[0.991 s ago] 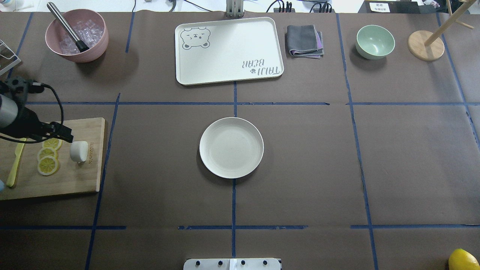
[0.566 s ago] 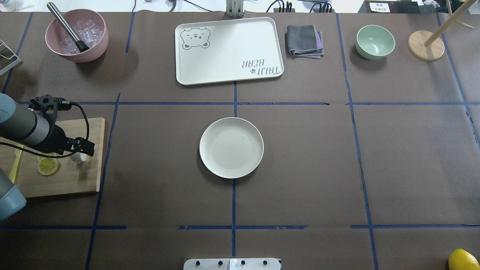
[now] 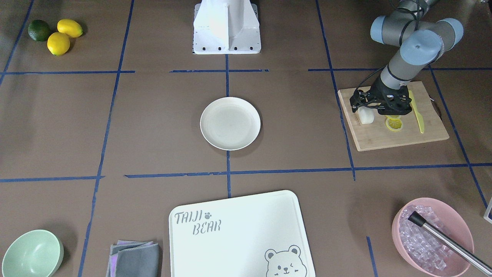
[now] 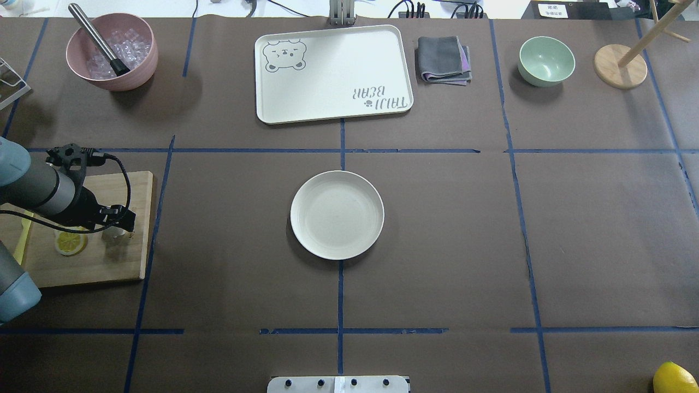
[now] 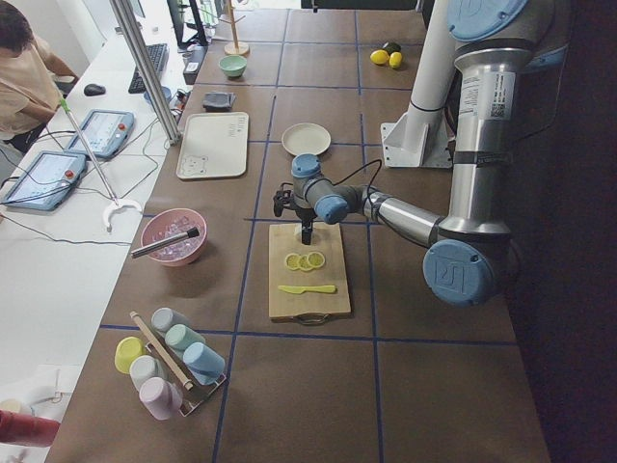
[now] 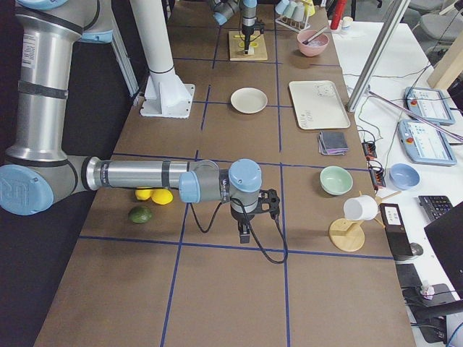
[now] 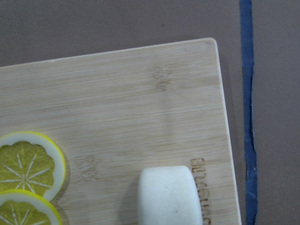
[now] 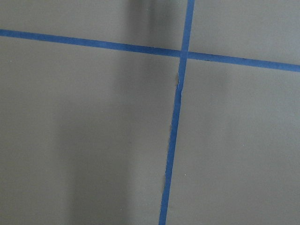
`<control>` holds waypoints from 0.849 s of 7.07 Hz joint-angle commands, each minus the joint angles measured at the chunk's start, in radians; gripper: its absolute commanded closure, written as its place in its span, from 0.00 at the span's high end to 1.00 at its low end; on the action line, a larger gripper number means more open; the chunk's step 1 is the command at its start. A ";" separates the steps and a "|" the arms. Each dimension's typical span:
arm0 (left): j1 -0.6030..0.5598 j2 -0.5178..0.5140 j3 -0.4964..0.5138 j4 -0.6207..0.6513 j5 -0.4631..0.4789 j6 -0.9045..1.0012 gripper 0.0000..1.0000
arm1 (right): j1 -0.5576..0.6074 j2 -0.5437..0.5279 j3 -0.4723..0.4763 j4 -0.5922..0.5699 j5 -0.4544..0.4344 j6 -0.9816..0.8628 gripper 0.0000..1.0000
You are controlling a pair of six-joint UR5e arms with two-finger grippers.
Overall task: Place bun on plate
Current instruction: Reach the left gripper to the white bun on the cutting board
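Observation:
The bun [image 3: 366, 116] is a small white pillow lying on the wooden cutting board [image 3: 384, 138], near the board's edge that faces the plate. My left gripper [image 3: 367, 109] hangs straight over it, open, with a finger to each side. In the overhead view the left gripper [image 4: 119, 222] covers most of the bun [image 4: 114, 236]. The left wrist view has the bun [image 7: 166, 194] at its bottom edge. The plate [image 4: 337, 214] stands empty at the table's centre, far from the board. My right gripper [image 6: 244, 233] points down at bare table; whether it is open or shut I cannot tell.
Lemon slices [image 4: 70, 243] and a yellow knife [image 3: 417, 113] lie on the board beside the bun. A pink bowl of ice [image 4: 112, 52], a bear tray [image 4: 333, 73], a folded cloth [image 4: 443, 59] and a mint bowl [image 4: 546, 60] line the far edge.
My left arm shifted a little over the board and came down over the bun, which it now mostly covers from above. The bun and plate have not moved.

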 commanded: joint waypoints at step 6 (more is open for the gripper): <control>0.003 -0.151 0.007 0.055 -0.003 -0.064 0.14 | 0.000 -0.002 0.001 0.000 0.001 0.002 1.00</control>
